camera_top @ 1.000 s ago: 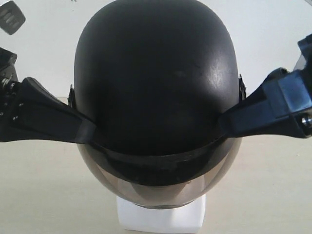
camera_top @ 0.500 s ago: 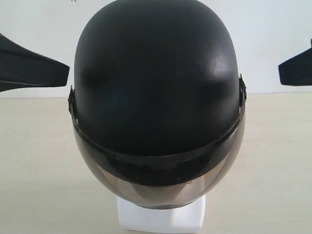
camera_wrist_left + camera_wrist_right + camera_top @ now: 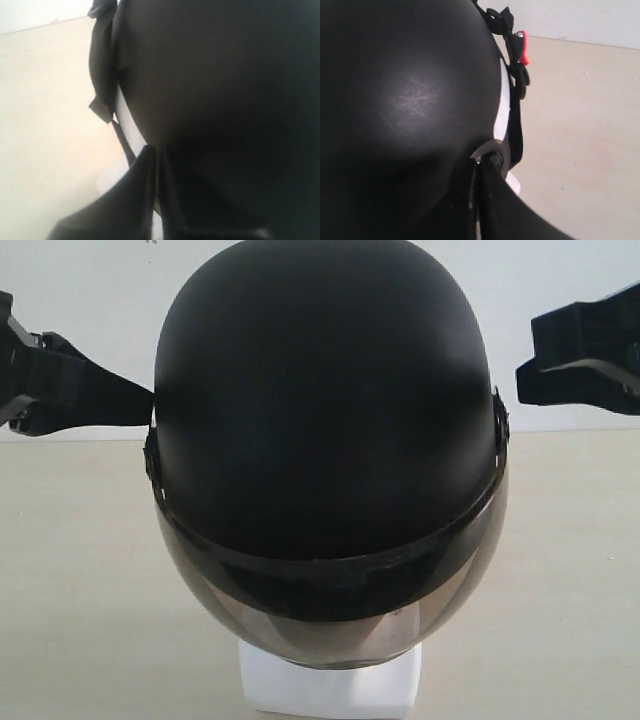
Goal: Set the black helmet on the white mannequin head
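The black helmet (image 3: 320, 400) sits over the white mannequin head, with its smoky visor (image 3: 330, 625) hanging down over the face. Only the head's blocky neck base (image 3: 330, 690) shows below. My left gripper (image 3: 140, 405) is shut and empty, its tip at the helmet's left side. My right gripper (image 3: 525, 380) is also shut and empty, a short gap off the helmet's right side. The left wrist view shows the shell (image 3: 225, 75) beside the closed fingers (image 3: 150, 165). In the right wrist view the shell (image 3: 405, 100) fills the frame by the gripper (image 3: 479, 167).
A dark chin strap (image 3: 102, 65) hangs down the helmet's side, and a strap buckle with a red tab (image 3: 522, 50) dangles on the other side. The head stands on a beige tabletop (image 3: 80, 590) with a white wall (image 3: 560, 280) behind.
A second ago both grippers pressed low on the helmet's sides near the visor hinges. They pulled outward, and now stand higher up beside the shell. The helmet has stayed on the head.
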Available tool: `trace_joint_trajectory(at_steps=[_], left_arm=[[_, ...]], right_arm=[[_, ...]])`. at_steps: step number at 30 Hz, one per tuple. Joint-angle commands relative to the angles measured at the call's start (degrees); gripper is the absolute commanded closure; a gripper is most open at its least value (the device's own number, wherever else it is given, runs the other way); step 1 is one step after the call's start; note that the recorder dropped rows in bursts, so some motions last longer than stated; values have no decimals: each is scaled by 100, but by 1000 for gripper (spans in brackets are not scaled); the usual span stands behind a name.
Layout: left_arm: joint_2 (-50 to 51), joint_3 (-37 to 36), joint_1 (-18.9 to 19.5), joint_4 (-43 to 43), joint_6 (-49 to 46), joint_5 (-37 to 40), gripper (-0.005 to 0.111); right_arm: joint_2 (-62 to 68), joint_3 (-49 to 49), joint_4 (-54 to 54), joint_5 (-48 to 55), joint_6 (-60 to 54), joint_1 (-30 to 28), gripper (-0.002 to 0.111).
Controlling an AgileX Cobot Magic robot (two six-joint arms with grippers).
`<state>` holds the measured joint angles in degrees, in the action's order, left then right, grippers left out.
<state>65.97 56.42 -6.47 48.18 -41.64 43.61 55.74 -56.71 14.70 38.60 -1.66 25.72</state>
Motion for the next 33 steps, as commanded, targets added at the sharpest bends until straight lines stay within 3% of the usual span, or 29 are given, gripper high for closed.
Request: trace_joint_trajectory(at_steps=[1,20,33], left_arm=[[14,181,3,82,7,-35,102],[305,434,-8,628,-168,138,102],[348,434,-8,634,-294,335,102]], right_arm=[[58,6,171,-156,-183,7,109],[639,6,244,-345,-340,7,109],[297,-4,268,-463,-317,7,109]])
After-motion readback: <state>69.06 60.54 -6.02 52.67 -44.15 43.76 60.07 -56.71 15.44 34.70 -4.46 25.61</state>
